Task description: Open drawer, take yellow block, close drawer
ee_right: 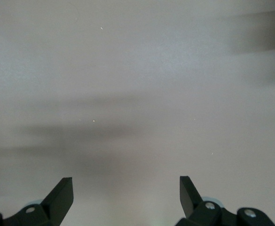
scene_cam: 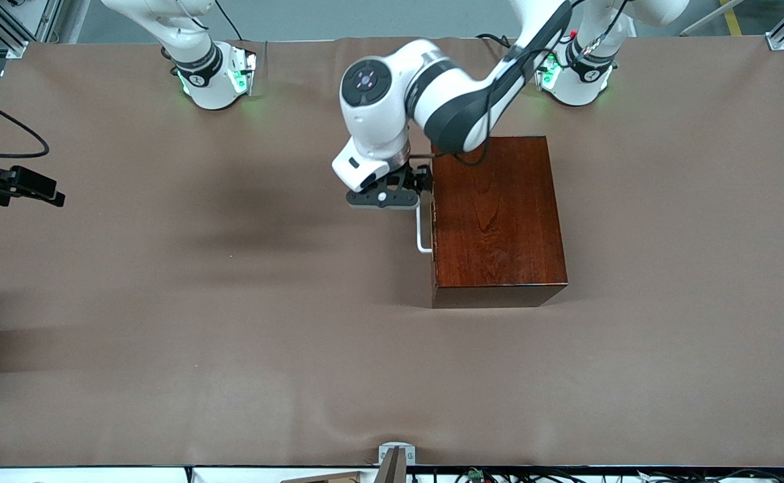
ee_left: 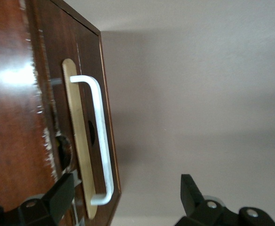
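Toward the right arm's end of the table (scene_cam: 231, 335), held over bare brown cover: right gripper (ee_right: 126, 188), waiting, fingers (ee_right: 62, 193) spread wide with nothing between them (only shadows on the cover below).

Near the table's middle, reached in from the left arm's base at the robots' edge: left gripper (scene_cam: 425, 180), still up above the drawer face of the box. Jaws parted wide but still above the handle (ee_left: 102, 136) at the end of the bar farther from the front camera. One finger (ee_left: 62, 190) above the box's front edge, the other out over the table; no grip on the bar.

Drawer (ee_left: 88, 52) fully shut, its dark glossy front flush with the box and facing the right arm's end of the table, white U-shaped bar mounted on a pale wooden strip.

Box (scene_cam: 499, 215) flat on the table, just toward the left arm's end from the middle and closer to the robots' edge than to the front camera's edge.
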